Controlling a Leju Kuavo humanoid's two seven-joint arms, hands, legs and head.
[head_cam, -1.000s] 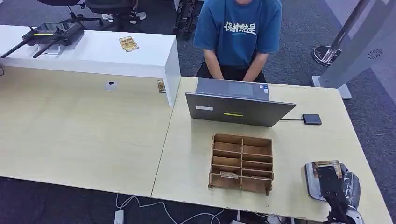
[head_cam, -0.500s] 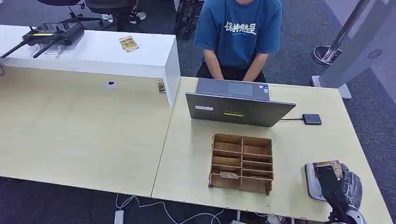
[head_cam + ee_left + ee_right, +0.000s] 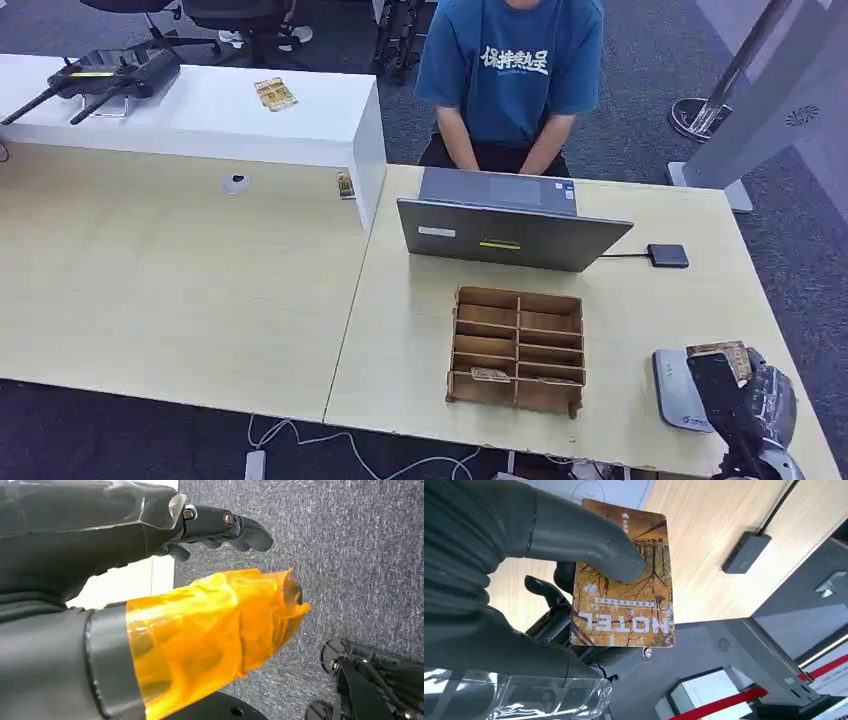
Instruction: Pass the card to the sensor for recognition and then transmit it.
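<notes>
Hotel card (image 3: 624, 587) under thumb (image 3: 589, 547)

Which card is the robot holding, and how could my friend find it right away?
Look at the near right corner of the wooden table, where the robot's right hand hangs over a flat grey sensor pad. The card is pinched under its thumb. It is golden-brown with tree branches and the word HOTEL, unlike the card lying in the wooden box.

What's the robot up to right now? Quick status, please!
Right hand pinches the card beside the sensor. Left hand hangs free, holding nothing. Nothing in the way.
</notes>
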